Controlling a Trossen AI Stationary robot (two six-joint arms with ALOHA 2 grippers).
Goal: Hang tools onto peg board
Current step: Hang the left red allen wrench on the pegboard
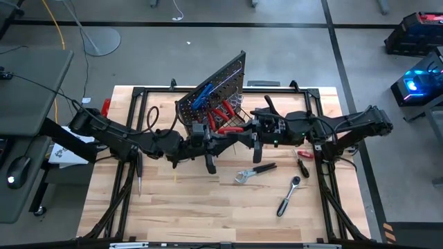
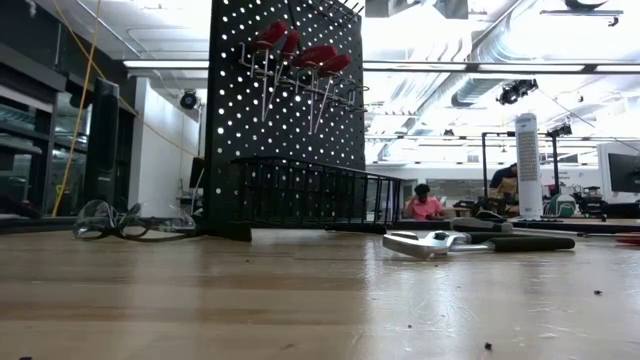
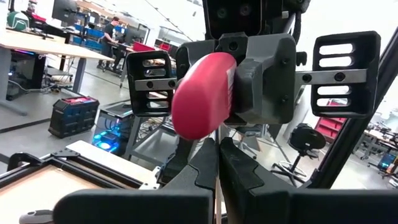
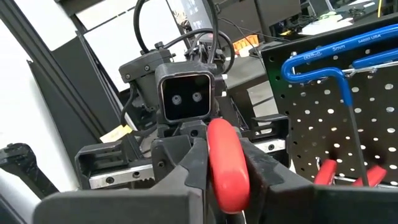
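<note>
Open lab: workbenches (image 3: 43, 46), ceiling ducts (image 2: 500, 40)

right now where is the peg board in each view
High view: peg board at the table's far edge, centre.
Low view: standing left of centre.
Left wrist view: not in it.
Right wrist view: in it, carrying the blue T-key.
Shared landmark: red handles hung on it.

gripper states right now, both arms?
Left gripper: shut, gripping the shaft end of the red-handled screwdriver.
Right gripper: shut on the same screwdriver's red handle.
</note>
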